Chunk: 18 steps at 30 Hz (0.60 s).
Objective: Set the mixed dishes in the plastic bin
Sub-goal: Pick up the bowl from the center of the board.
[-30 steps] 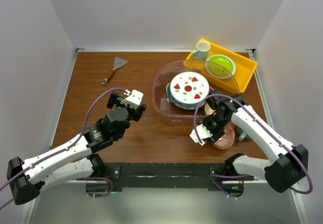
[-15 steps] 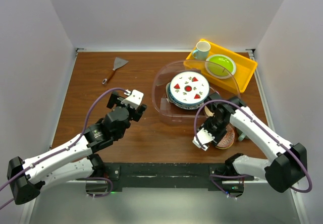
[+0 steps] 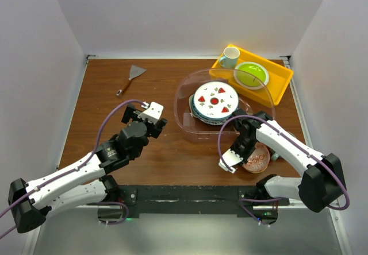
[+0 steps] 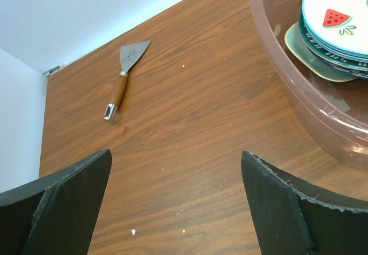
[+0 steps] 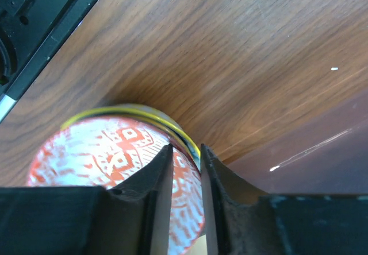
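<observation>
Done: 3 plates point(image 3: 215, 99) stacked in plastic bin point(image 3: 192, 130). Outstanding: red-patterned bowl point(image 5: 115, 151), on table point(image 3: 103, 94) beside bin, rim pinched in my right gripper point(image 5: 185, 151). My left gripper point(image 4: 175, 154): wide, empty.

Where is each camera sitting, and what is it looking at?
Top external: high behind the arms, looking down on the table; the left arm and right arm show.
Left wrist: on the left arm, facing the scraper and plastic bin; the open left gripper shows.
Right wrist: on the right arm, close above the red-patterned bowl; the right gripper pinches its rim.
Shared: top and left wrist both see the scraper and plastic bin.
</observation>
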### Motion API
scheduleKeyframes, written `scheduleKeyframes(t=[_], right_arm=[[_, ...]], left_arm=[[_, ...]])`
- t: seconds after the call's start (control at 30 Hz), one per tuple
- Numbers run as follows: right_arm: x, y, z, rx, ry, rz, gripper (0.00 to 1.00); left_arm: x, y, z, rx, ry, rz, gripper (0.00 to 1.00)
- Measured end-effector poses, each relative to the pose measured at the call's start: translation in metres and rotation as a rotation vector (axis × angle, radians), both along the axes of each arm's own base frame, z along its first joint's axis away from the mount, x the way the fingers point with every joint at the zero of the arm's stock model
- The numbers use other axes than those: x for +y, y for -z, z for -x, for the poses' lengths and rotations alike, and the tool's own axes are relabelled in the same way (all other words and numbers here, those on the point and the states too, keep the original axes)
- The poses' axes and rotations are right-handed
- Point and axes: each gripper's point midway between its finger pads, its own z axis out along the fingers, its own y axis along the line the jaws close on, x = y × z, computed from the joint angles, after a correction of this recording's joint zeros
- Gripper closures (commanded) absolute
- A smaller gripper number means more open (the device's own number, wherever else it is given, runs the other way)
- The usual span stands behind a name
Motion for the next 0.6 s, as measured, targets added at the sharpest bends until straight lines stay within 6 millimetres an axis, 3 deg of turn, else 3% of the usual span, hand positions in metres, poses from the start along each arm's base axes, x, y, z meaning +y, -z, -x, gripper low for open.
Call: scheduleKeyframes(t=[0.37,0.6], right_arm=[[0.001,-0.001,0.0,0.004,0.003,-0.005,0.89],[0.007,-0.013,-0.002,0.011,0.028,-0.034,0.92]], left_arm=[[0.0,0.0,0.0,0.0,0.0,0.0,0.0],[0.0,0.0,0.0,0.0,0.0,0.0,0.0]])
